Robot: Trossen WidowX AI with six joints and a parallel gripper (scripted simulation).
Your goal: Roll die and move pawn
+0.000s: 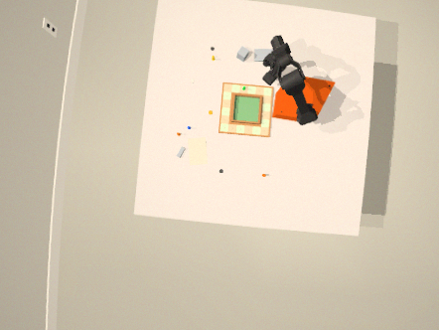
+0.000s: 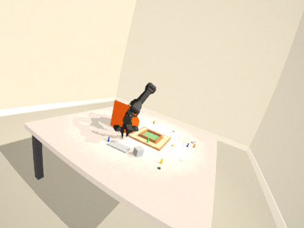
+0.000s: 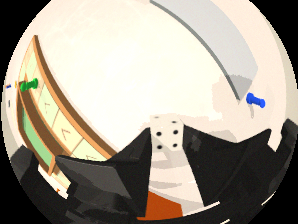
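Seen from above, the tray point(image 1: 247, 109) point(image 2: 150, 135) point(image 3: 36, 142) sits in the middle of the board point(image 1: 225, 110) point(image 2: 159, 145) point(image 3: 65, 132), with one pawn point(image 1: 243, 88) point(image 2: 148, 140) point(image 3: 29, 84) on the surrounding squares at 12 o'clock. Off the board, a cube point(image 1: 242, 54) point(image 2: 138, 151) lies at 12 o'clock, a slab point(image 1: 260, 55) point(image 2: 117, 146) point(image 3: 220, 45) at 1, and an upright panel point(image 1: 285, 103) point(image 2: 118, 113) point(image 3: 165, 205) just beside it at 3. Toward 8 o'clock lies a sheet point(image 1: 198, 151) point(image 2: 183, 139), a small block point(image 1: 181, 152) point(image 2: 193, 141) beyond it.

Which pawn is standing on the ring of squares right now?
The green pawn: it alone stands on the board; the blue, yellow and orange ones are all off it, on the table.
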